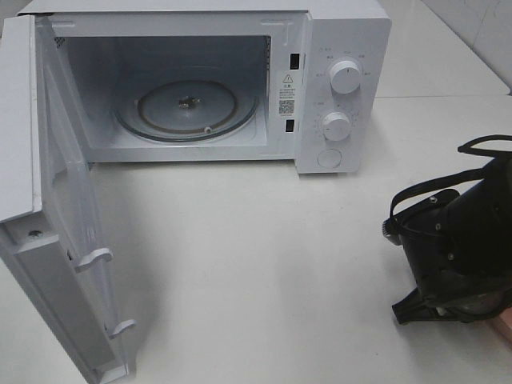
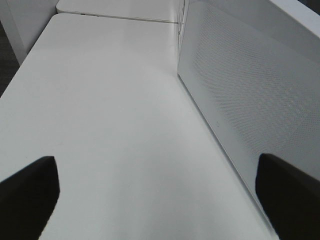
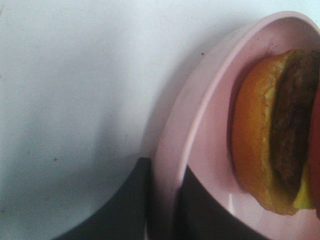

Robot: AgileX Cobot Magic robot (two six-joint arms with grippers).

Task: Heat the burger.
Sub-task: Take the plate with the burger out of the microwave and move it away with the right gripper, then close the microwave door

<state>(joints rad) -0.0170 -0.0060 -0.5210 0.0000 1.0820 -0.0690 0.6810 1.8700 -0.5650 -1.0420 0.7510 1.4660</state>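
Exterior high view: the microwave (image 1: 200,80) stands at the back of the white surface (image 1: 256,264) with its door (image 1: 56,216) swung fully open toward the left, and the glass turntable (image 1: 188,108) inside is bare. So the opening step looks done, while the loading has not happened yet.

The right arm sits low at the right edge of this view, and its bulk hides whatever it carries. The right wrist view fills that in — the right tool (image 3: 162,205) has its two dark fingers pressed close on either side of the rim of the pink plate (image 3: 200,125), clamped on that rim. The burger (image 3: 275,130) rests on this plate, with its golden-brown bun and dark patty showing; it is well apart from the microwave, over at the right side of the surface. Whether the plate is lifted or resting on the surface I cannot tell.

The left tool (image 2: 160,200) shows in the left wrist view with its fingers spread wide apart, holding nothing, poised beside the open door's perforated panel.

By my judgement the task is in its early-middle stretch — left to do are carrying the plate across, setting it on the turntable, letting go, shutting the door and turning the knobs (image 1: 346,78) on the control panel.
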